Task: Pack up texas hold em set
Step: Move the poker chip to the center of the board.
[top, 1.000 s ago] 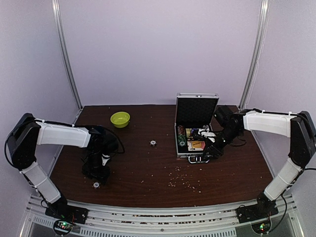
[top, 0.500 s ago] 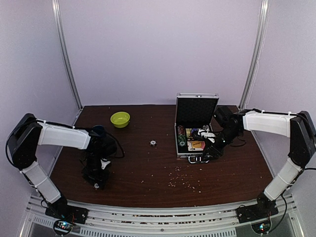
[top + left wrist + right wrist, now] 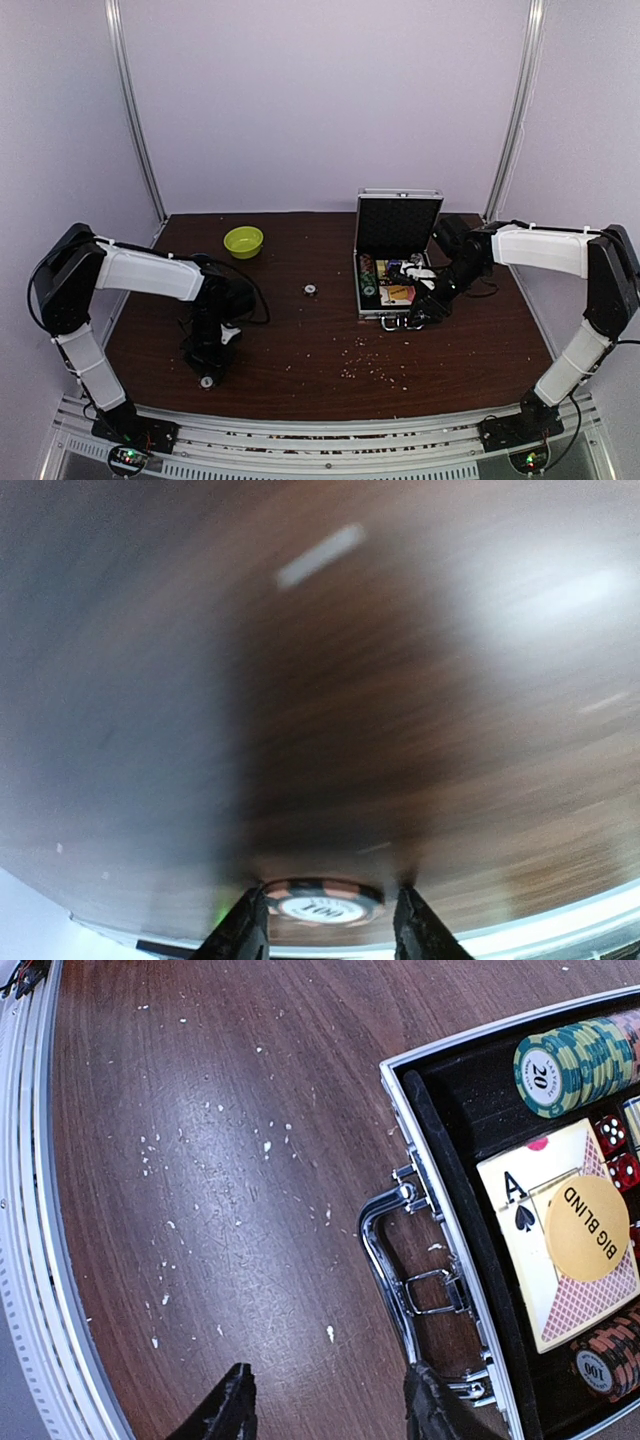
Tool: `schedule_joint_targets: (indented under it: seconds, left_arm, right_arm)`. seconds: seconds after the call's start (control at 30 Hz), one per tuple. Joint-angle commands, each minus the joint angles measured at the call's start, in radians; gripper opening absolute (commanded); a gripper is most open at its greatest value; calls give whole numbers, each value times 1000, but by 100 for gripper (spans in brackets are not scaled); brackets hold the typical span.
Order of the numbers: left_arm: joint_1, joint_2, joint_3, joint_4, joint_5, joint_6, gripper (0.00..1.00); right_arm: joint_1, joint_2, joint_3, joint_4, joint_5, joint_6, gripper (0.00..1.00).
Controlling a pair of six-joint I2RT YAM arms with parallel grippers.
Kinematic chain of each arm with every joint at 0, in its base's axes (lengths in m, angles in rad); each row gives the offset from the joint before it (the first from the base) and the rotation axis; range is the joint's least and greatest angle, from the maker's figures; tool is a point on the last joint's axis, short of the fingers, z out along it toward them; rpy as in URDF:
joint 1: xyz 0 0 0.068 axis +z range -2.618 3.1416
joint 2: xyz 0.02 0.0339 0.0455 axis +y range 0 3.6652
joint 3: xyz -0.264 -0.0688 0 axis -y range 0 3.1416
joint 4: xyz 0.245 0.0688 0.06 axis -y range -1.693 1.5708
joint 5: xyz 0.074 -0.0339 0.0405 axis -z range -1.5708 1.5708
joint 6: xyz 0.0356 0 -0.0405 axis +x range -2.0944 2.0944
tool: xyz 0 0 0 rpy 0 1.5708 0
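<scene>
The silver briefcase (image 3: 392, 312) stands open at the right, lid (image 3: 398, 222) upright. In the right wrist view it holds a green chip stack (image 3: 580, 1060), a card box (image 3: 545, 1250) with a BIG BLIND button (image 3: 588, 1232), red dice (image 3: 615, 1150) and brown chips (image 3: 610, 1355). My right gripper (image 3: 415, 315) is open and empty over the table just in front of the case handle (image 3: 385, 1260). My left gripper (image 3: 208, 372) is low at the front left, shut on a flat brown poker chip (image 3: 320, 907) (image 3: 206, 381). Another chip (image 3: 310, 290) lies mid-table.
A lime-green bowl (image 3: 243, 241) sits at the back left. Pale crumbs (image 3: 370, 365) are scattered on the wood in front of the case. The table's front rail (image 3: 300, 425) is close to the left gripper.
My left gripper has dropped onto the chip at the front left and slid a little right and nearer with it. The right arm has not moved.
</scene>
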Motion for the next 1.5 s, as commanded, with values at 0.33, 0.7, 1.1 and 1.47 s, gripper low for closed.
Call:
schedule_joint_targets:
  seconds: [0.33,0.7,1.1,1.47]
  left_arm:
    - [-175,159,311,85,-52,-28,55]
    - [-132,77,174,70,-70,-58,64]
    - [-123,143,161,146,41,12,49]
    - [-172,206,219,154,60,24,42]
  right_arm:
    - [4,-2,-4,-4,12,1,51]
    - [4,7,2,-13,1,-7,51]
    - [4,7,-1,-14,4,-6,51]
    - [4,9,0,-16,4,-7,51]
